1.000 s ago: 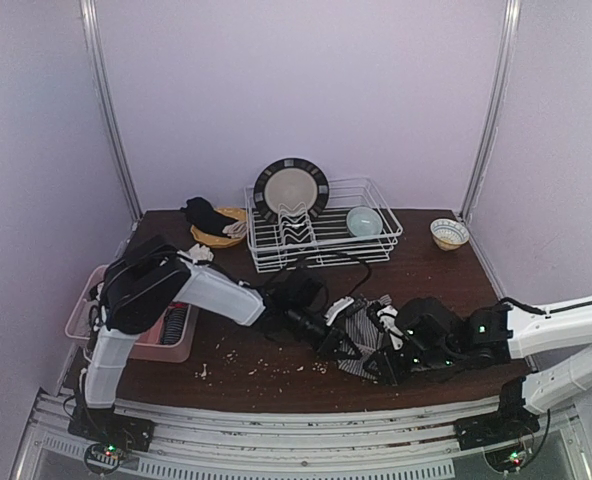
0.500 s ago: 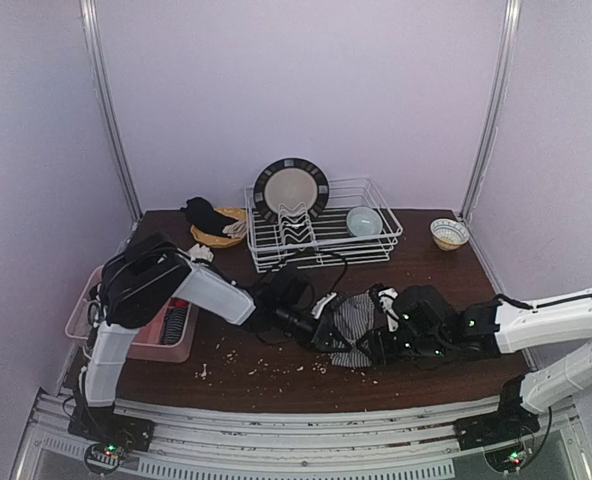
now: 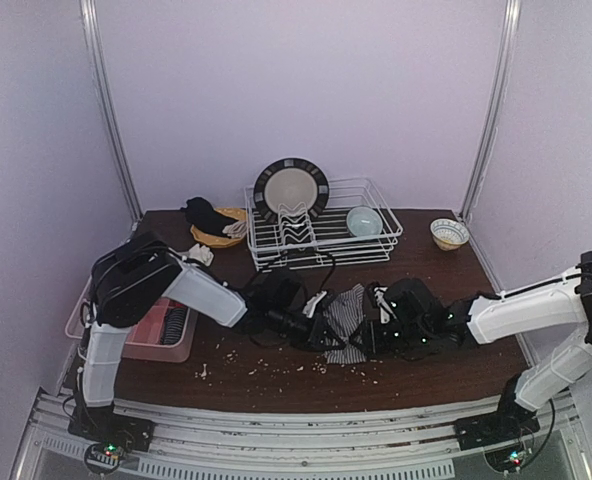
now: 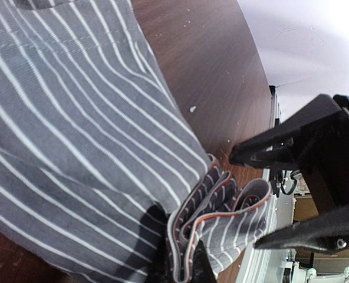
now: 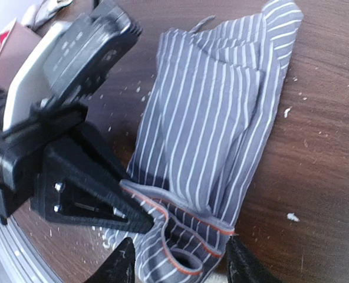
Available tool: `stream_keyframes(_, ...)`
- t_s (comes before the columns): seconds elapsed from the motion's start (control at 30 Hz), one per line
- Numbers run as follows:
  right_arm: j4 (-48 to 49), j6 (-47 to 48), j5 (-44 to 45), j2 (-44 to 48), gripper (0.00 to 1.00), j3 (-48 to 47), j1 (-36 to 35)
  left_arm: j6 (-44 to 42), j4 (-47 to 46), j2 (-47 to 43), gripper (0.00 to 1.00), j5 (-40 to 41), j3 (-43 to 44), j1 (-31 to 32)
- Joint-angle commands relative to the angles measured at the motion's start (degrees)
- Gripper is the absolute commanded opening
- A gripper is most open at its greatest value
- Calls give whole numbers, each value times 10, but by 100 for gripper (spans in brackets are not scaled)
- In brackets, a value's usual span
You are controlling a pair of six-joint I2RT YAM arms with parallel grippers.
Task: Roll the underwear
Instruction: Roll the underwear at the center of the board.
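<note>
Looking down from the overhead camera, I have both arms reaching in low over the middle of the table (image 3: 276, 385), meeting at the underwear (image 5: 210, 118). It is a grey piece with thin white stripes, lying partly folded on the dark wood in front of the dish rack (image 3: 326, 245). My left gripper (image 5: 142, 223) is pinched tight on the red-trimmed waistband (image 4: 221, 194), which bunches into loose folds right at its fingertips. My right gripper (image 5: 180, 265) faces it from the other side with its fingers spread. The bunched end of the waistband sits between them, and I cannot see either finger pressing on the cloth. The rest of the garment spreads flat away from both tools, one layer folded over another. Pale crumbs (image 3: 266, 370) are scattered on the wood near the front edge. In the rack a dark-rimmed plate (image 3: 291, 188) stands upright and a pale bowl (image 3: 364, 220) sits beside it. A pink tray (image 3: 166, 350) rests at the table's left edge, under my left arm.
</note>
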State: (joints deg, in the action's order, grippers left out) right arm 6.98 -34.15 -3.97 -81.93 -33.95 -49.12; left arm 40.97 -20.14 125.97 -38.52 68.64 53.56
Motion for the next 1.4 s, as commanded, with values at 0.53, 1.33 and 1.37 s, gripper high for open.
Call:
stream_keyframes(0.53,-28,20,-29,-225,18,-198,89,-37,48,-39,0,30,-54,-2)
stream_keyframes(1.33,-164,-61,122,65,37,10,-42,-19,171,-87,0,113,-70,80)
stream_keyframes(1.37,-178,-43,135,89,40,2,-53,-22,183,-85,0,108,-66,80)
